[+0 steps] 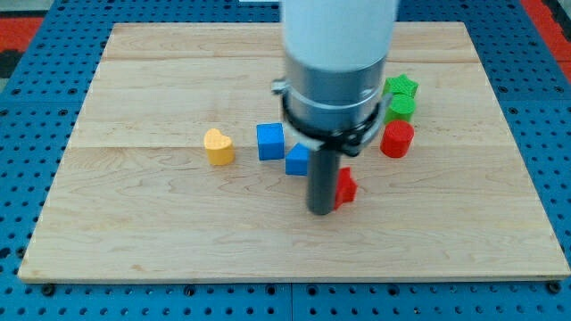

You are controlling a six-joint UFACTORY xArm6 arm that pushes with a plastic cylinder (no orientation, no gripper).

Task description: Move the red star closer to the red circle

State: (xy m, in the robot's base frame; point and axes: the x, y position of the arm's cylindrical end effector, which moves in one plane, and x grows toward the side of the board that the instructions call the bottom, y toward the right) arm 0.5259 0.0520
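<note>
The red star (345, 187) lies on the wooden board just below the middle, partly hidden by the rod. My tip (320, 211) rests on the board right against the star's left side. The red circle (397, 140) stands up and to the right of the star, with a gap of bare board between them.
A green star (401, 87) and a green block (402, 108) sit just above the red circle. A blue cube (270, 141) and a smaller blue block (297, 160) lie left of the rod. A yellow heart (218, 146) lies further left. The board's edge (294, 278) runs along the view's bottom.
</note>
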